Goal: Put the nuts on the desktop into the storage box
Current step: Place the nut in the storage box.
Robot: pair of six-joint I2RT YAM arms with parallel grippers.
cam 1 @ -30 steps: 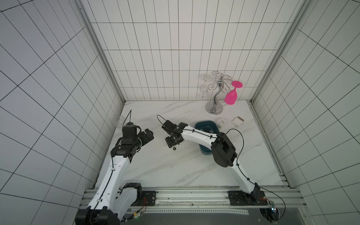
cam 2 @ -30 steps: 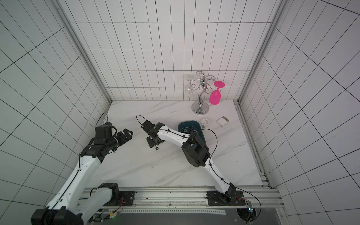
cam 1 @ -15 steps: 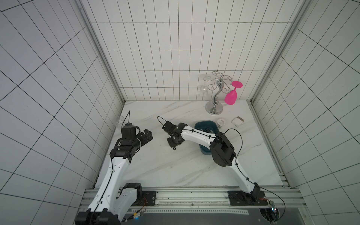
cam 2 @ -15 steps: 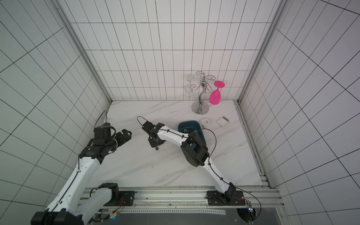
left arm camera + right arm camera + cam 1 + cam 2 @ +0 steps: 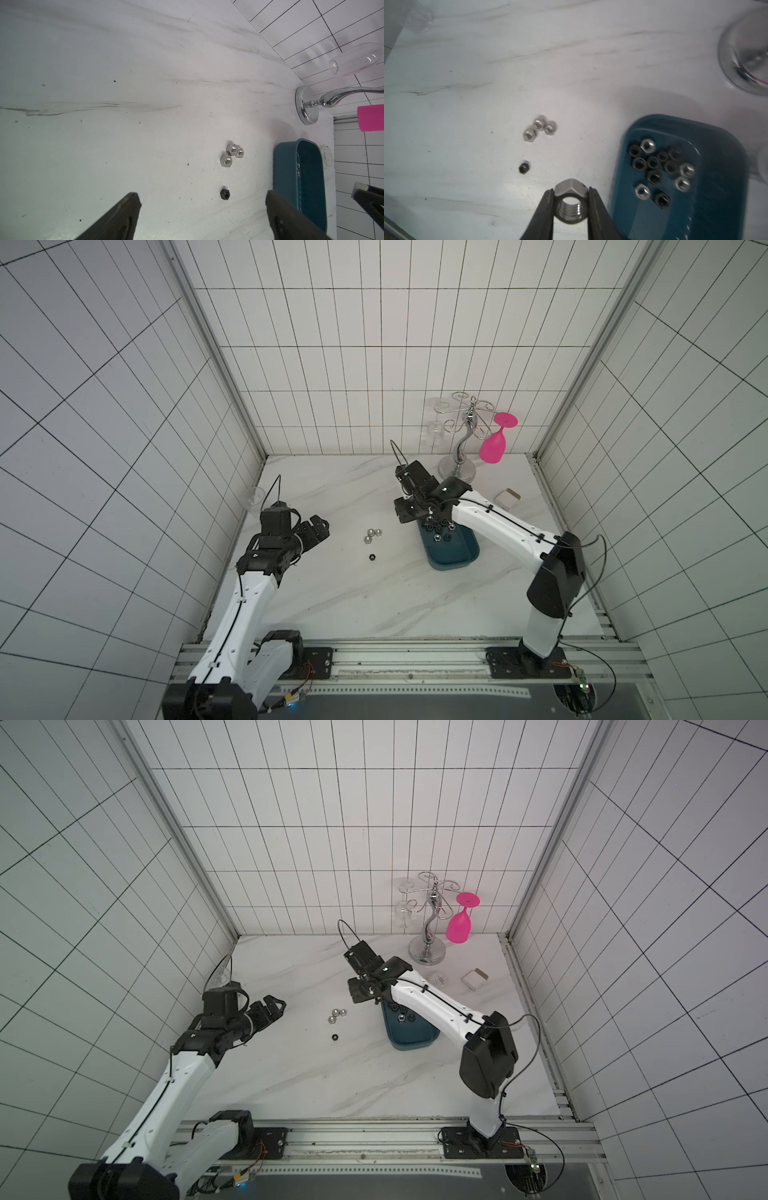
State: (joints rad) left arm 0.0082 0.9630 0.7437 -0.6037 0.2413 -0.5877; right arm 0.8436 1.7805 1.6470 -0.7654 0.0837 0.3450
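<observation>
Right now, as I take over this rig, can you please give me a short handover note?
Right gripper: shut on a silver nut, above the desktop beside the storage box, not yet dropped.
Left gripper: open, empty, above the desktop.
Done: about a dozen nuts lie in the box.
Left: drop the held nut, then collect three silver nuts clustered together and one black nut apart from them.

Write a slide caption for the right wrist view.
Right gripper holds a silver nut near the box; four nuts lie loose.
</observation>
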